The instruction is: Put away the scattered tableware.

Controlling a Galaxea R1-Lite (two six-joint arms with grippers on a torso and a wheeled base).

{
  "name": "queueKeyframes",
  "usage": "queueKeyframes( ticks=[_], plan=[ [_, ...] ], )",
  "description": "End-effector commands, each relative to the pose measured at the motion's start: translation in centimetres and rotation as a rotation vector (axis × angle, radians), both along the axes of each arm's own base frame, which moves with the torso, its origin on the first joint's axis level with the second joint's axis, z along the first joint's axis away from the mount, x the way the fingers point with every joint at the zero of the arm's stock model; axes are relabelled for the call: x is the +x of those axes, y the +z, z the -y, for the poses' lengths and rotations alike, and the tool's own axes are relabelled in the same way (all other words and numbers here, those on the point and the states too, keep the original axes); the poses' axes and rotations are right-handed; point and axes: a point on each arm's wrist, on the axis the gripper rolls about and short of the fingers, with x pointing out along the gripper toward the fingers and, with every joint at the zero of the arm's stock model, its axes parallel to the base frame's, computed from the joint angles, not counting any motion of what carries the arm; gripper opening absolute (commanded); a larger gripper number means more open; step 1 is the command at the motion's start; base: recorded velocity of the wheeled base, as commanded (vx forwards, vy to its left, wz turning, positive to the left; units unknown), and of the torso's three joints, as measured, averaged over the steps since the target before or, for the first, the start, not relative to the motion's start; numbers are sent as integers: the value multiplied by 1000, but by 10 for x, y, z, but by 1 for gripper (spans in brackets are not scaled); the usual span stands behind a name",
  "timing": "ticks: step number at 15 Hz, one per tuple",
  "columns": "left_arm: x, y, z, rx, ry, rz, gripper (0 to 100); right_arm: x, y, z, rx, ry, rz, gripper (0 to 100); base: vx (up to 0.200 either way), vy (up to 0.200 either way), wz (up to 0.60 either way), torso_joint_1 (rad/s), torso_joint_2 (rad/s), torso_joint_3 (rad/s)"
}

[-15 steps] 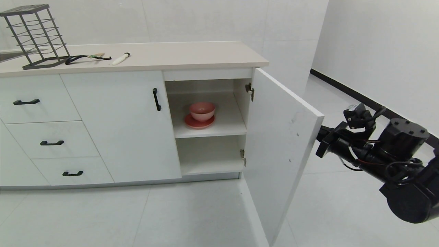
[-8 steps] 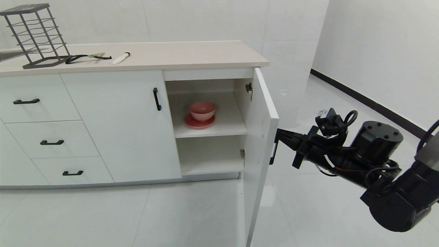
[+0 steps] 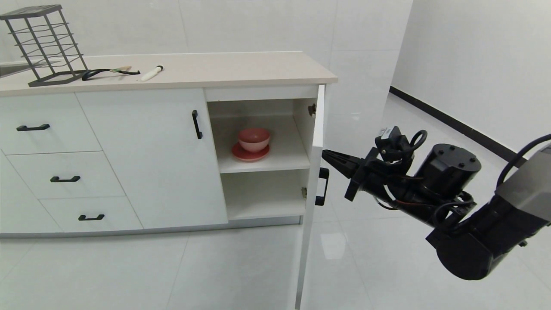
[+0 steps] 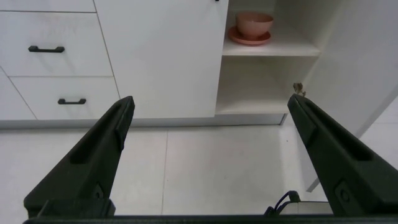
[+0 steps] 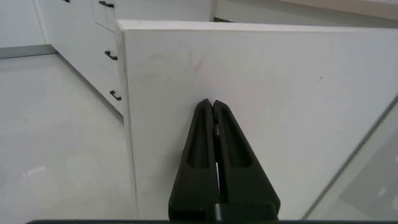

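A pink bowl [image 3: 254,138] sits on a red plate [image 3: 250,153] on the upper shelf of the open cabinet; the left wrist view also has the bowl [image 4: 254,23] and the plate [image 4: 249,38]. The white cabinet door [image 3: 316,142] stands nearly edge-on, its black handle [image 3: 321,186] facing outward. My right gripper [image 3: 327,155] is shut, its tip close against the door's outer face above the handle; in the right wrist view the right gripper [image 5: 212,104] meets the door panel [image 5: 292,93]. My left gripper [image 4: 211,102] hangs open over the floor, facing the cabinet, with nothing held.
On the beige counter [image 3: 241,69] stand a black wire rack [image 3: 43,43], a black-handled utensil [image 3: 107,72] and a white-handled tool [image 3: 151,73]. Left of the opening are a closed door [image 3: 146,159] and drawers [image 3: 47,125]. White floor tiles lie in front.
The cabinet door has swung from wide open to nearly edge-on, toward the cabinet. My right gripper has moved left with it, staying at its outer face.
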Motion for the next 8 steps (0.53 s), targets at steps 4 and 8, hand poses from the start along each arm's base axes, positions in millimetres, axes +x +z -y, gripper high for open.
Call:
queueKeyframes(
  ticks=[4, 8],
  plan=[
    [0, 0, 0, 0, 0, 1, 100, 30, -18, -32, 20, 19, 26, 0, 0, 0, 0, 0, 0, 0],
    [0, 0, 0, 0, 0, 1, 100, 44, -27, -51, 36, 42, 42, 0, 0, 0, 0, 0, 0, 0]
  ],
)
